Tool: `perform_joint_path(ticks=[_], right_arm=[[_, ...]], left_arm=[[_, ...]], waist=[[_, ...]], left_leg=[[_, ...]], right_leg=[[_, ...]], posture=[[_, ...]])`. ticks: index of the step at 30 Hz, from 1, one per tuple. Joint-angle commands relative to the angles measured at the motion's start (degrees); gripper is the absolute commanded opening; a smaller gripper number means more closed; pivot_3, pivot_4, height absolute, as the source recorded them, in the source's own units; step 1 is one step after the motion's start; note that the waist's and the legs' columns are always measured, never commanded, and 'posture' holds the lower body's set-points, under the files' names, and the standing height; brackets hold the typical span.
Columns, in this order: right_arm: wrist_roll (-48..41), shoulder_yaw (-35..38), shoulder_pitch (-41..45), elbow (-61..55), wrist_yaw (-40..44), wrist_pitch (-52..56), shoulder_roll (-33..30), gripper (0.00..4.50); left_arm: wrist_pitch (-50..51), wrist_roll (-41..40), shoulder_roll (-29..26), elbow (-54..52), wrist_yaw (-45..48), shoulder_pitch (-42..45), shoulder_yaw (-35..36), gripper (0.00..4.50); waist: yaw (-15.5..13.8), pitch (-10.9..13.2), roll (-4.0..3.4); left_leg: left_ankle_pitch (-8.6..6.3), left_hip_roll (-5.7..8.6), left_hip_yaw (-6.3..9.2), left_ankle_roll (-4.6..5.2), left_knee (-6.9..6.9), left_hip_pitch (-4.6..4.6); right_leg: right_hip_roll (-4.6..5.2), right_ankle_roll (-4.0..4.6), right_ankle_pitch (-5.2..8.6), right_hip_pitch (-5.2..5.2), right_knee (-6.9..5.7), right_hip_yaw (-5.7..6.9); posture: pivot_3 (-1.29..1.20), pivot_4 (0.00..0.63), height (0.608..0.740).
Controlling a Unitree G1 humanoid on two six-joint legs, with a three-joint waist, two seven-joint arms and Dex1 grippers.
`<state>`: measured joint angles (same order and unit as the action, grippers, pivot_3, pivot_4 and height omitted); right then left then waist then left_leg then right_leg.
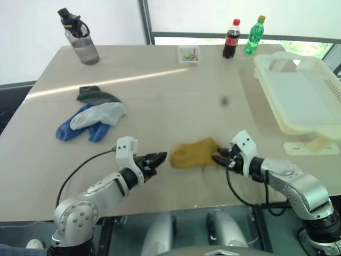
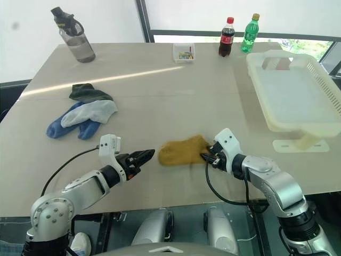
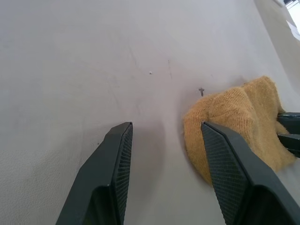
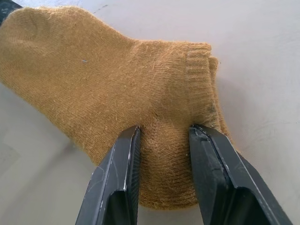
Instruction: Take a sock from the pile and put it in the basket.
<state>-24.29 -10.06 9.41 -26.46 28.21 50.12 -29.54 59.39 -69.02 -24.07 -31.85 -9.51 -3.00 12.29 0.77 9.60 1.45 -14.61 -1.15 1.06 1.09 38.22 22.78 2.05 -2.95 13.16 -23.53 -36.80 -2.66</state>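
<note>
Fingers of the right gripper pinch the cuff end of the mustard sock on the table, while the left gripper stands open and empty beside its toe.

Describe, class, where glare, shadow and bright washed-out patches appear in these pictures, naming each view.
Left eye view: a pale streak of glare crosses the table above the pile; the window behind the bottles is washed out. Left wrist view: soft shadow lies between the left gripper fingers. Right wrist view: the mustard sock is evenly lit, its knit crisp.
</note>
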Motion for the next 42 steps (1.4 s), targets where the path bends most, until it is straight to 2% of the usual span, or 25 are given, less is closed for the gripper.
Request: perform_joint_path(ticks=[1,4,6,7,16,20,24,27,34,42], right_arm=[[0.8,-0.5,-0.8,1.9,-0.9,2.0,0.3,1.70],[1.1,-0.4,-1.1,1.8,-1.0,1.9,0.6,1.70],[1.3,-0.4,-1.4,1.6,-1.1,1.9,0.6,1.70],[1.3,-0.4,-1.6,1.5,-1.1,1.8,0.7,1.70],[1.8,-0.6,-1.4,1.4,-1.8,1.9,1.6,1.70],[2.0,-0.5,-1.5,1.3,-1.9,2.0,1.8,1.70],[2.3,-1.1,-1.2,1.5,-1.9,2.0,2.5,1.70],[2.3,-0.9,-0.7,1.0,-2.0,2.3,2.9,1.70],[2.8,-0.7,-1.1,0.8,-2.3,2.3,3.1,1.70],[2.9,-0.6,-1.2,0.8,-2.6,2.4,3.4,1.70]], left_arm=[[2.8,-5.1,0.1,1.6,-0.3,-0.2,-1.2,2.44],[1.4,-10.3,1.0,2.3,-0.2,0.5,-0.5,3.24],[0.2,-13.6,1.2,2.6,-0.5,0.3,0.3,4.21],[-0.3,-14.9,1.1,3.0,-0.9,0.3,0.7,4.48],[1.9,-14.0,-2.2,7.3,-3.7,1.5,-4.0,4.48],[1.2,-13.6,-0.7,10.4,-2.0,3.7,-5.9,4.48],[1.7,-12.3,3.2,17.6,1.8,8.5,-8.6,4.48],[3.8,-12.8,3.2,18.9,5.5,8.7,-9.0,4.48],[4.9,-22.4,2.6,19.9,12.9,7.5,-5.5,4.48],[2.5,-32.4,2.3,16.7,16.1,7.6,-4.3,4.48]], waist=[[0.0,-0.1,0.00],[0.0,-0.2,0.02],[0.0,-0.2,0.03],[0.0,-0.2,0.03],[0.0,-0.3,-0.02],[-0.1,-0.7,-0.17],[-0.3,-1.1,-0.32],[-0.1,-1.1,-0.34],[0.0,-1.1,-0.35],[0.1,-0.9,-0.26]], left_leg=[[0.00,-0.01,-0.01,0.00,0.00,0.00],[0.00,0.00,-0.04,0.00,0.00,0.00],[0.00,-0.01,-0.04,0.00,0.00,-0.02],[0.00,-0.01,-0.04,0.00,0.00,-0.01],[0.00,0.00,-0.08,0.00,0.00,-0.03],[0.00,-0.01,-0.09,-0.01,0.00,-0.10],[0.00,0.15,-0.08,-0.01,0.01,-0.12],[0.00,0.18,-0.09,-0.01,0.01,-0.13],[-0.01,0.11,-0.16,0.00,-0.05,-0.03],[-0.01,-0.05,-0.14,0.00,-0.05,0.01]], right_leg=[[0.00,0.00,0.00,0.00,0.00,-0.01],[0.00,0.01,-0.01,0.00,0.00,-0.01],[0.01,0.01,-0.01,0.00,0.00,-0.02],[0.01,0.01,-0.01,0.00,0.00,-0.02],[0.01,0.01,0.00,0.00,0.00,-0.05],[0.01,-0.05,0.04,0.00,0.00,-0.06],[0.02,-0.13,0.09,0.02,0.01,-0.04],[0.01,-0.14,0.09,0.02,0.01,-0.04],[0.02,-0.05,0.04,-0.02,0.06,-0.12],[0.04,-0.15,0.11,-0.07,0.07,-0.10]], posture=[[0.00,0.150,0.740],[0.00,0.150,0.740],[0.00,0.150,0.740],[0.00,0.150,0.740],[0.00,0.150,0.740],[0.00,0.150,0.740],[0.00,0.150,0.740],[0.00,0.150,0.740],[0.00,0.150,0.740],[0.00,0.150,0.740]])
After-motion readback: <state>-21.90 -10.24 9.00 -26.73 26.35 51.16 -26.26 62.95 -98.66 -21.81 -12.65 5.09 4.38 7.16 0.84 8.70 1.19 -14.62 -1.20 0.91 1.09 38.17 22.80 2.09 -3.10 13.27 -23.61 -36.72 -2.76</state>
